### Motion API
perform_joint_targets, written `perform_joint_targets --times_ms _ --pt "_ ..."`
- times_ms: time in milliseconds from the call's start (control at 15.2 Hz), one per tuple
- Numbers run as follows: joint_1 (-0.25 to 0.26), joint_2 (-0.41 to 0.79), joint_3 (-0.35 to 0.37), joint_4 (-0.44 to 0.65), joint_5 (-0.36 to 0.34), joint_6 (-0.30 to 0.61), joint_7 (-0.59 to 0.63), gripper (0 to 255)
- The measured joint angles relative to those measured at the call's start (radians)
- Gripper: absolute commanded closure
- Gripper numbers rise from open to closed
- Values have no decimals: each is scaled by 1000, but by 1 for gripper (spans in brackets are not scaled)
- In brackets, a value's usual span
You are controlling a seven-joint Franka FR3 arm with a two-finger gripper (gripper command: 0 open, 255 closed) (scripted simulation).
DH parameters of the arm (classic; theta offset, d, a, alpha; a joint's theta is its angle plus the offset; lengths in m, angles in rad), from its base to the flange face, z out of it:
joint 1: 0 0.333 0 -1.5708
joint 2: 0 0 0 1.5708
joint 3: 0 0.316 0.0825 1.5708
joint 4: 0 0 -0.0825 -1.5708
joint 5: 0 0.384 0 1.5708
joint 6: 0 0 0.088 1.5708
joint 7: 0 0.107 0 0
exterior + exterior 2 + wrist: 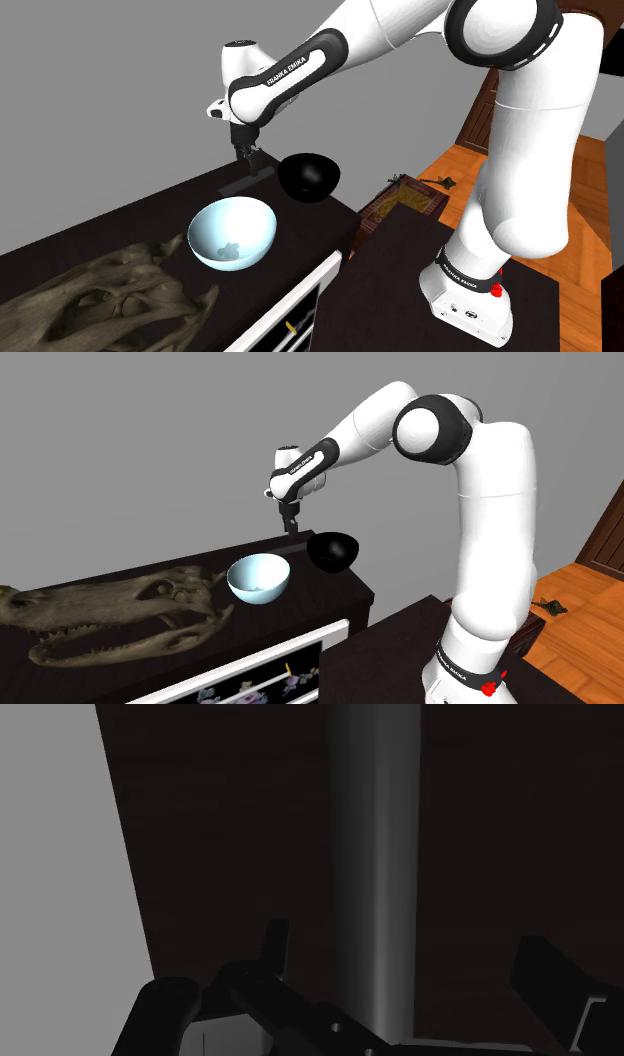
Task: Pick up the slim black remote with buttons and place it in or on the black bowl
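1. At the shoulder view's near left, a long-jawed skull (100, 290) is seen lying on the dark counter (120, 225).
2. Right of the skull and apart from it, a pale blue bowl (232, 232) is set upright on the counter.
3. The remote (248, 184) is laid flat on the counter just beyond the pale blue bowl, toward the far edge. It is just left of the black bowl (310, 175); whether the two touch cannot be told.
4. The gripper (250, 155) is held low over the remote, pointing down. In the wrist view its fingers (277, 939) are spread wide, and the remote is seen as a grey strip running between them, touched by neither. Nothing is pinched.
5. The black bowl is set upright near the counter's right end, farther back than the pale blue bowl and apart from it.
6. Farther right, beyond the counter, an open brown box (405, 200) is seen on the wooden floor (460, 165).
7. At the near right the stand (470, 290) is seen, with the white arm (520, 150) reaching up and left over the counter.
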Motion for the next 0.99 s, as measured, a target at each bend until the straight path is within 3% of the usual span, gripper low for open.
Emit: perform_joint_targets --times_ms 528,990 --pt "10 84 15 7 -5 80 -27 0" --pt "10 99 15 11 -5 92 -27 0"
